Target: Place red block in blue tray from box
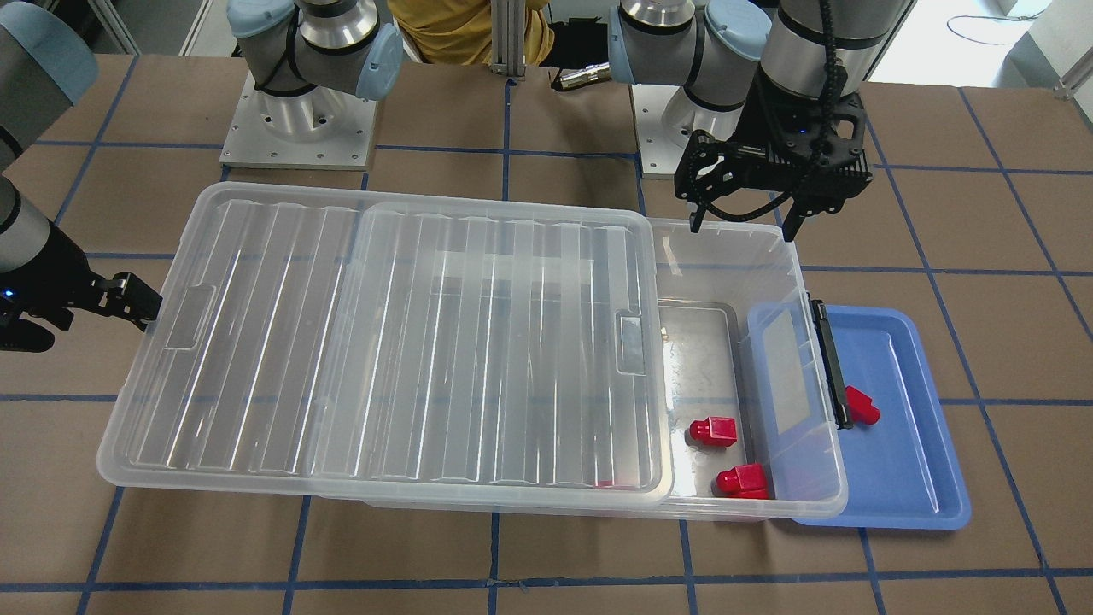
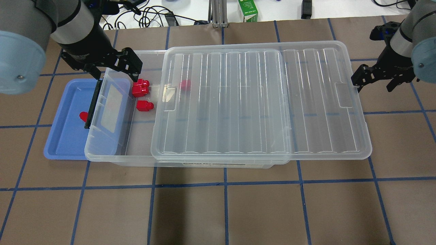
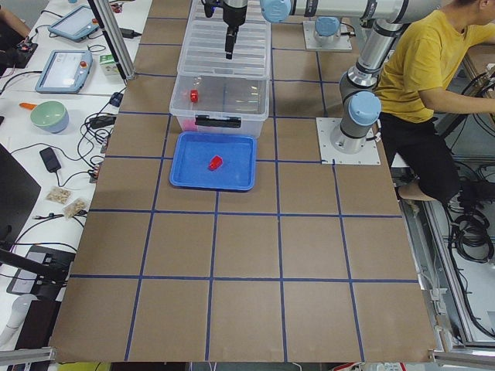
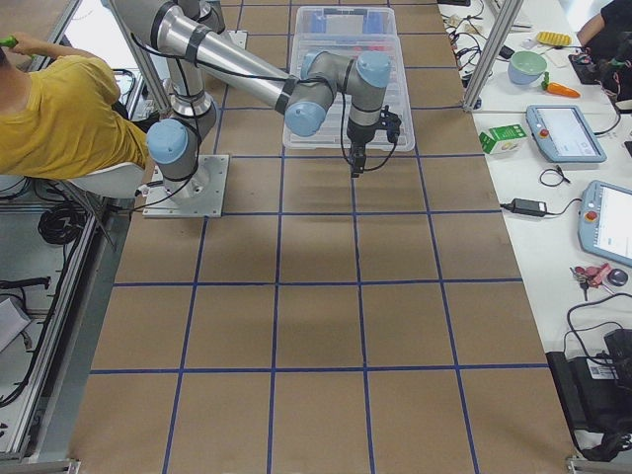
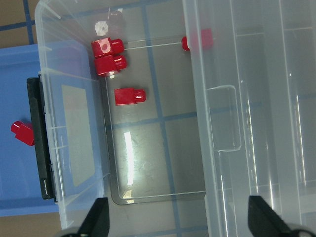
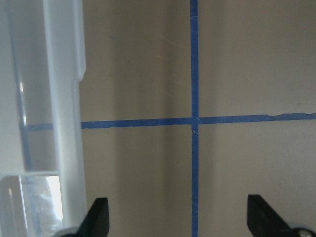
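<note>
Left hand [image 1: 743,232] wide over box [image 1: 751,511] rim; lid [image 1: 478,342] leaves gap.

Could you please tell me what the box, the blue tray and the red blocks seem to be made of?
The box looks like clear glossy plastic; tape lines show through it. The blue tray: opaque smooth plastic, soft highlights on its rim. The red blocks: probably hard moulded plastic, glossy, sharp-edged.

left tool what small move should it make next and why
Probably shift the left tool along the uncovered end of the box until it hangs over the lone red block. The tool is open and empty, and in its wrist view the blocks lie off to one side. That block lies apart from the close pair and clear of the lid.
</note>
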Available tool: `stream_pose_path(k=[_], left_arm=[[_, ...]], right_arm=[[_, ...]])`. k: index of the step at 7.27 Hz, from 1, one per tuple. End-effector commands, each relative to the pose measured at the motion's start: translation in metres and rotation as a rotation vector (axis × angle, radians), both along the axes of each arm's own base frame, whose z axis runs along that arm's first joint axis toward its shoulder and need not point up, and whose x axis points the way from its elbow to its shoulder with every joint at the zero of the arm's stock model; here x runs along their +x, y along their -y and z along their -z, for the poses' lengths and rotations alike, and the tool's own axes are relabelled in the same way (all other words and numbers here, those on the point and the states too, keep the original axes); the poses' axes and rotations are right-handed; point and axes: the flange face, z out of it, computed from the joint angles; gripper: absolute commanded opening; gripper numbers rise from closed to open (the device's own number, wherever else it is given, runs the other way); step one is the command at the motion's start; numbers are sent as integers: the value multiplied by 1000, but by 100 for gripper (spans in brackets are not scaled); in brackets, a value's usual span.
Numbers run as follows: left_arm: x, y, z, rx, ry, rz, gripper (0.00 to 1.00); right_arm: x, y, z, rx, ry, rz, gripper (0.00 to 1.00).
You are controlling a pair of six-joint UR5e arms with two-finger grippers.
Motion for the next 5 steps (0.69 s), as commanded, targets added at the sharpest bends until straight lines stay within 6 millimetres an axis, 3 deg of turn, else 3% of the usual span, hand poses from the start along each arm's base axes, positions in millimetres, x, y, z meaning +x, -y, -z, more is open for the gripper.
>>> stream_pose_path(k=[1,2,5], left_arm=[[14,11,-8,16,-2,-29,100],[20,11,-11,23,-2,-41,100],[24,7,-9,45,1,-43,100]], right_arm=[[25,3,2,-2,8,-37,100],[32,5,6,4,8,-44,100],[92,5,7,2,6,-38,100]])
